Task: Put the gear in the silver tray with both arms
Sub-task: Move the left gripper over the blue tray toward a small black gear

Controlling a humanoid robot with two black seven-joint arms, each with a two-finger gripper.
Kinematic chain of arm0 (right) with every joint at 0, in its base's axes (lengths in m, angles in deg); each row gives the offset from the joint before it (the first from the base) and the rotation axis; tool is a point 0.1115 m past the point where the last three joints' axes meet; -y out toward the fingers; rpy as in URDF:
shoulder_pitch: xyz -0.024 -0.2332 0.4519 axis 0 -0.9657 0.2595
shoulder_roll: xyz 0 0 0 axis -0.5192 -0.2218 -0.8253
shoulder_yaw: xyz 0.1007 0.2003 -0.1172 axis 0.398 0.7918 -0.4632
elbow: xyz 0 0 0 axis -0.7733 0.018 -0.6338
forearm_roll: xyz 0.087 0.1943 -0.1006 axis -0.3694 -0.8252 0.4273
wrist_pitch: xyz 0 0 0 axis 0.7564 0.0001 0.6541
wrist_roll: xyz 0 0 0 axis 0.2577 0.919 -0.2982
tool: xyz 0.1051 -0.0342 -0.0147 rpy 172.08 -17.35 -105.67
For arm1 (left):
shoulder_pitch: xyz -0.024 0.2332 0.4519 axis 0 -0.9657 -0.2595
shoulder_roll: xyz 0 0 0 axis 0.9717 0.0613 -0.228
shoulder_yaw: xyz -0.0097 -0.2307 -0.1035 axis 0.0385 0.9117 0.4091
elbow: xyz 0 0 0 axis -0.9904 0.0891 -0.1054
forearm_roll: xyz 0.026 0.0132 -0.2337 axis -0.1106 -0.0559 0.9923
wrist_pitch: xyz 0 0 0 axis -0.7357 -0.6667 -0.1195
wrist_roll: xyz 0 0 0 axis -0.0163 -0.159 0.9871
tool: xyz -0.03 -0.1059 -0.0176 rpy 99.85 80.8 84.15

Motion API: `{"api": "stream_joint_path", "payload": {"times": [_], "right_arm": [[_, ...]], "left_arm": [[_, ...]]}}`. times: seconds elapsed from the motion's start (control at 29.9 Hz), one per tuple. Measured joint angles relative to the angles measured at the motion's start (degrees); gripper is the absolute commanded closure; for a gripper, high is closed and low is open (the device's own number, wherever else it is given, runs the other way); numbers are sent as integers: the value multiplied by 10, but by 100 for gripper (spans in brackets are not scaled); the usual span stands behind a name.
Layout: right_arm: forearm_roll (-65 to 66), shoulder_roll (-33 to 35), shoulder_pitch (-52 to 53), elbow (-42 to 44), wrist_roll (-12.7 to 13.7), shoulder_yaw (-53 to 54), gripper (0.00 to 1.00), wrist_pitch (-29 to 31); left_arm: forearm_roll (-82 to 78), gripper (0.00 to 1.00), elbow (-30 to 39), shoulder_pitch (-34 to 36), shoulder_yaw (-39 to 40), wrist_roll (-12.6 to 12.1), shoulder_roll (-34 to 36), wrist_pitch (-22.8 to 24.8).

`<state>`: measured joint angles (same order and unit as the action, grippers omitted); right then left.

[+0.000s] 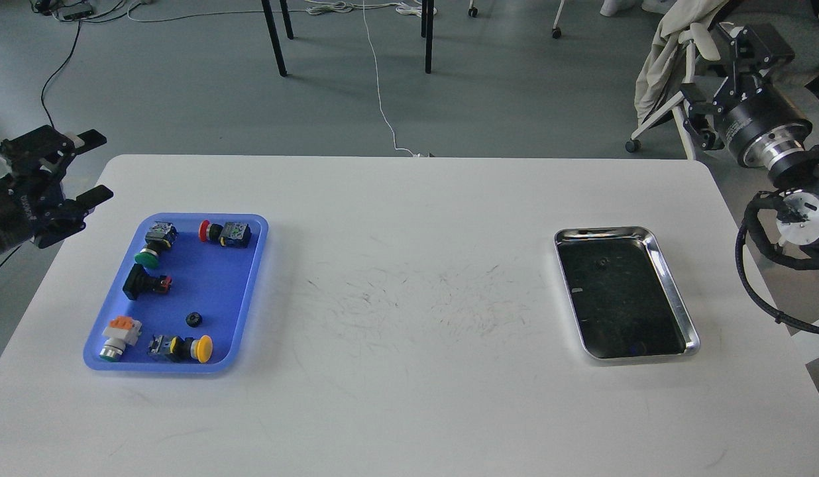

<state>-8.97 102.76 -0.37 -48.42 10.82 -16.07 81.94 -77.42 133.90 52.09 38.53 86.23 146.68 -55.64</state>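
The gear [194, 319], a small black ring, lies in the blue tray [214, 285] at the left of the table. The silver tray [676, 291] sits at the right with a small dark spot [601, 262] near its far end; I cannot tell what the spot is. My left gripper [91, 167] hangs open over the table's left edge, up and left of the blue tray, holding nothing. Beyond the table's far right corner, my right gripper [721, 73] is raised with its fingers apart and empty, well away from the silver tray.
Several push-button switches lie in the blue tray: green [146, 257], red [204, 231], yellow [201, 348] and a white-orange one [116, 334]. Between the trays the white table [409, 285] shows scuff marks. A chair with cloth [668, 59] stands behind my right arm.
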Motion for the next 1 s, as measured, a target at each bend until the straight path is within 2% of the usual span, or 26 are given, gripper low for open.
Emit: {"api": "stream_joint_path", "payload": {"times": [0.13,0.43,0.64,0.84,0.94,1.0], "right_arm": [[0,-5,-8,3,0,6,4,-1],[2,-14,-13,6,0,6,4,-11],[4,-14,-13,7,0,4,4,-15],[4,-14,-14,10,0,4,4,-16],[4,-14,-15,10,0,5,4,-16],[4,-15,-15,10,0,5,4,-16]], "left_arm": [[-74,3,27,0,-6,0,14,-21],[-230,15,77,-7,-29,0,20,-45],[-284,12,110,-12,-25,0,49,-59],[-254,12,102,-17,-35,0,45,-125],[-249,11,109,-23,-48,0,48,-136],[-248,1,112,-23,-51,0,56,-136]]}}
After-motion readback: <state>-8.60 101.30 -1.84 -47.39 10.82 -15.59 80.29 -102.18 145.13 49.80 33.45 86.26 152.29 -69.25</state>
